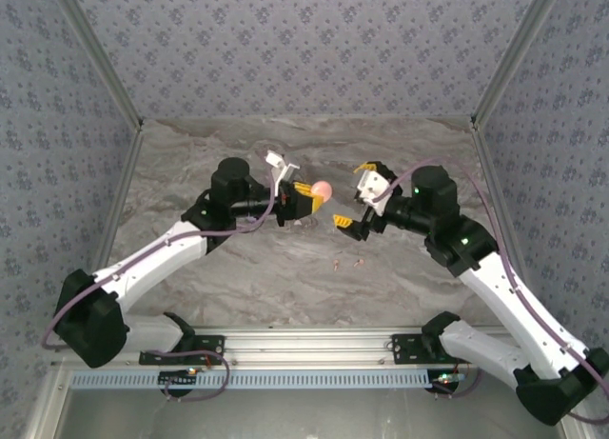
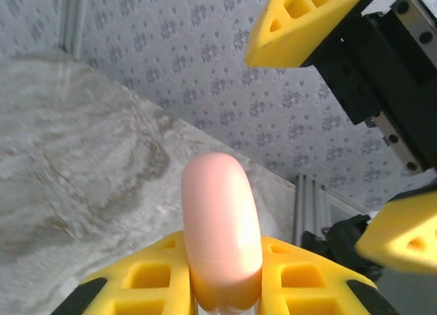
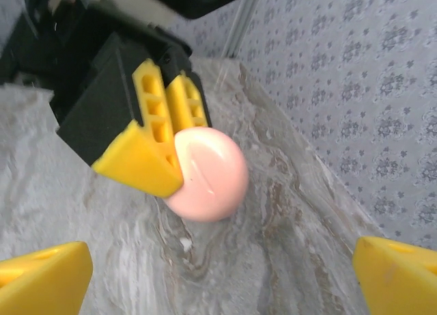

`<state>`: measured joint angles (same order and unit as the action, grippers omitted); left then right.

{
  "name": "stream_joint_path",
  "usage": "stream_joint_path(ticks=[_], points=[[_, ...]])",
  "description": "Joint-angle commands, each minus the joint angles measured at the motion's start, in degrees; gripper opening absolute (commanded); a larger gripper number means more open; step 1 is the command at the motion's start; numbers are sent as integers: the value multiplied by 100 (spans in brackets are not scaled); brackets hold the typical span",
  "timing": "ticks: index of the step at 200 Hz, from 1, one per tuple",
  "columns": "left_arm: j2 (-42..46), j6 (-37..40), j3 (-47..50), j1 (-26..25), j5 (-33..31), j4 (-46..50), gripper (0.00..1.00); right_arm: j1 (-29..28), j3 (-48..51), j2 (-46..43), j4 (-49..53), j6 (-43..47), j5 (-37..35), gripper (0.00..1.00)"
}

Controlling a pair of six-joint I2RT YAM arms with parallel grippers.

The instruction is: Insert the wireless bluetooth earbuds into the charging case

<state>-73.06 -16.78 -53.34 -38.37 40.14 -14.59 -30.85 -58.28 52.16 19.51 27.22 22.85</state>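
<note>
Seen from above, the left pincer (image 1: 312, 193) is clamped tight on a smooth pink pebble-shaped plastic charging case (image 1: 323, 188). The case juts from its tips toward the right pincer (image 1: 353, 197), whose jaws stand wide and empty just beyond it. Two tiny pinkish earbuds (image 1: 337, 264) lie on the grey marbled tabletop (image 1: 285, 291), apart from both pincers on the side toward the arm bases. The left wrist view shows the case upright between yellow fingers (image 2: 123, 277), gripped low on its broad sides, with the right pincer's tips spread ahead of it. In the right wrist view the case sits centred ahead of that pincer's open fingers (image 3: 41, 277). The case looks light, hard and glossy, so it may slip, and its lid seems closed. The earbuds would flick away easily; each is best pinched gently across its body.
</note>
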Motion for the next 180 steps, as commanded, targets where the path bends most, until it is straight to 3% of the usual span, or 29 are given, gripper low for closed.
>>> stream_joint_path(ticks=[1,20,51,180], points=[[299,906,251,-47,-235,-873,5,291,229,-110,-570,-908,854,100],[422,1294,397,-60,-231,-1151,2,368,143,-19,-709,-1088,1019,100],[537,1670,273,-97,-180,-840,0,355,-205,368,-603,-931,939,100],[567,2028,167,-150,-121,-426,0,266,-956,1253,-433,-606,676,100]])
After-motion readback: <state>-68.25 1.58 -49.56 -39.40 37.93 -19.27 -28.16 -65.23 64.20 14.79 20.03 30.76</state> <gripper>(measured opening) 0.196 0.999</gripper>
